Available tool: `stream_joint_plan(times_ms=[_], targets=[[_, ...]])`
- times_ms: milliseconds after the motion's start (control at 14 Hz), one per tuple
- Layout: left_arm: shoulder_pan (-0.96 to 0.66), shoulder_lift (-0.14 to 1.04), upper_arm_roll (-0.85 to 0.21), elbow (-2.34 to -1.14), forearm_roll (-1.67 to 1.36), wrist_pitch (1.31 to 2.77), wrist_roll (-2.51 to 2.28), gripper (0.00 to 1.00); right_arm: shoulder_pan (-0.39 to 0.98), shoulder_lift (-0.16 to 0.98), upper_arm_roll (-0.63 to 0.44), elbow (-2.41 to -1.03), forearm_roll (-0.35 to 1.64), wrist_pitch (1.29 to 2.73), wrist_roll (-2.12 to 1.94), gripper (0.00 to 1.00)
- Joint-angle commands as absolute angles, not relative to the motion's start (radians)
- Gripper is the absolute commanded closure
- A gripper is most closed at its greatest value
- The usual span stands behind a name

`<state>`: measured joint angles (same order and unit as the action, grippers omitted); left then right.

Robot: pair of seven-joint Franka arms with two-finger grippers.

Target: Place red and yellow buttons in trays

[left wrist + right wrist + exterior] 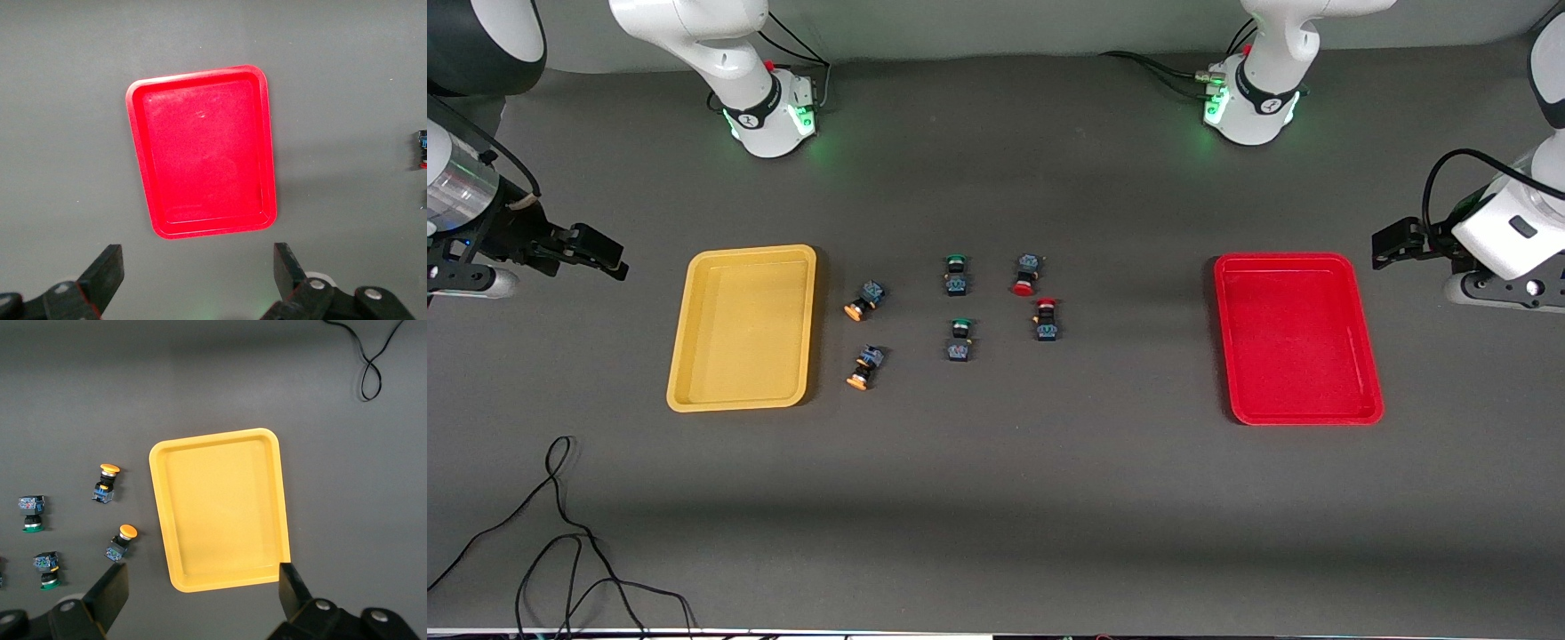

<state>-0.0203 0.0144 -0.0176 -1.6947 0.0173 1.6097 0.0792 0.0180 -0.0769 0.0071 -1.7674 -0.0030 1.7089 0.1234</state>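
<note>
Two yellow-capped buttons lie on the table beside the empty yellow tray. Two red-capped buttons lie nearer the empty red tray. My right gripper is open and empty, in the air off the yellow tray's outer side. Its wrist view shows the gripper, the yellow tray and both yellow buttons. My left gripper is open and empty, in the air off the red tray's outer side. Its wrist view shows the gripper and the red tray.
Two green-capped buttons lie between the yellow and red ones. A loose black cable lies on the table near the front camera at the right arm's end. The arm bases stand along the table's edge farthest from the front camera.
</note>
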Motion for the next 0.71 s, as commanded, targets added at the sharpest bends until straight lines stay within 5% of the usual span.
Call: stream_joint_plan(times_ms=[0, 643], targets=[[-0.034, -0.015, -0.009, -1.721, 0.021, 1.611, 0.069, 0.0, 0.063, -0.071, 0.041, -1.724, -0.023, 1.698, 0.101, 0.0], [-0.037, -0.012, -0.009, -1.729, 0.02, 1.609, 0.069, 0.0, 0.072, -0.101, 0.009, -1.712, 0.081, 1.692, 0.216, 0.0]])
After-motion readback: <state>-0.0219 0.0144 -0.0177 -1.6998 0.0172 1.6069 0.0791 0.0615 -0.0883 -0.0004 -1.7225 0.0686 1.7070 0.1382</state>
